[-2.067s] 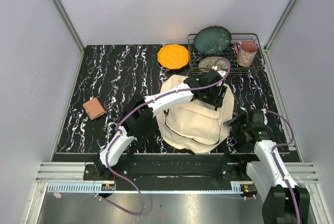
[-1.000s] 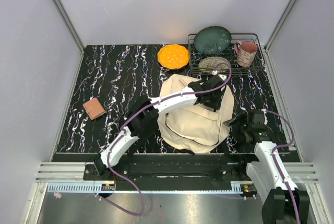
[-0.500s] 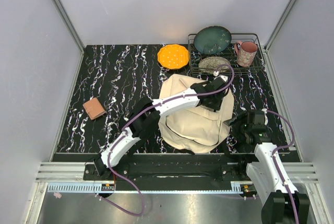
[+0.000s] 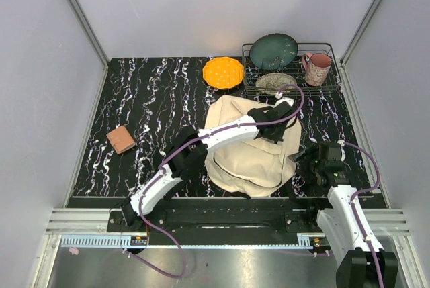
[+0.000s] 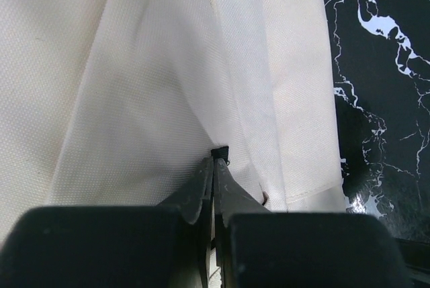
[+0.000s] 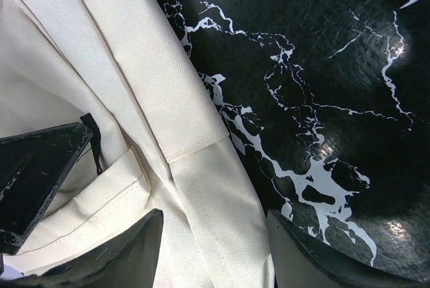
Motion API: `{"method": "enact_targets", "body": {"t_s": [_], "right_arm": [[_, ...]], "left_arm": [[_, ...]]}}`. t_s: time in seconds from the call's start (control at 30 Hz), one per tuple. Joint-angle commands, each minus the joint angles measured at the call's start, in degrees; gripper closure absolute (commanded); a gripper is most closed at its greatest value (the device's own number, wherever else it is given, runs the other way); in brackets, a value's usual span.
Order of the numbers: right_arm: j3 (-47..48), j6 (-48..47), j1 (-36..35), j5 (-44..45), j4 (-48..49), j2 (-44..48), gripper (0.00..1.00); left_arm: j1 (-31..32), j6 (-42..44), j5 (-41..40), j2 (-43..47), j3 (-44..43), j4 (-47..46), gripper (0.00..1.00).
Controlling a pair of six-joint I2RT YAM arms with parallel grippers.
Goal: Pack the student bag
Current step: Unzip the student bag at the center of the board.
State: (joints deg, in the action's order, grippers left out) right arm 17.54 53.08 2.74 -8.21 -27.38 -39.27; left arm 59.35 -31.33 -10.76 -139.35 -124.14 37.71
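Note:
The student bag [image 4: 248, 150], cream-beige fabric, lies on the black marbled table, right of centre. My left gripper [image 4: 274, 121] reaches across it to its far right part. In the left wrist view its fingertips [image 5: 216, 162] are pressed together, with a small black zipper pull [image 5: 220, 152] pinched at their very end against the bag's fabric [image 5: 134, 100]. My right gripper [image 4: 307, 165] sits at the bag's near right edge. It is open, and its fingers [image 6: 121, 251] stand on either side of a cream strap [image 6: 201, 167] without gripping it.
A small brown book [image 4: 121, 139] lies at the table's left. An orange plate [image 4: 223, 72] sits behind the bag. A wire rack [image 4: 330, 86] at the back right holds a green plate [image 4: 274, 50], a speckled bowl [image 4: 272, 80] and a pink mug [image 4: 317, 68].
My left arm has come down a little over the bag, and its jaws have closed on the zipper pull. The right arm has hardly moved.

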Motion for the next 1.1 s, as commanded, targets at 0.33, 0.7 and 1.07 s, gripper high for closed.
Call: {"method": "enact_targets", "body": {"t_s": [0.33, 0.7, 1.07], "right_arm": [[-0.66, 1.24, 0.25, -0.14, 1.09, -1.5, 0.26], [-6.38, 3.52, -1.33, -17.45, 19.46, -7.84, 0.37], [-2.42, 6.42, -14.16, -12.63, 23.07, -14.78, 0.29]], "left_arm": [[-1.43, 4.0, -11.38, 4.76, 12.75, 6.5, 1.0], [-3.01, 8.22, -5.06, 24.11, 40.89, -12.74, 1.0], [-3.1, 8.83, -0.14, 27.47, 39.5, -11.18, 1.0]]}}
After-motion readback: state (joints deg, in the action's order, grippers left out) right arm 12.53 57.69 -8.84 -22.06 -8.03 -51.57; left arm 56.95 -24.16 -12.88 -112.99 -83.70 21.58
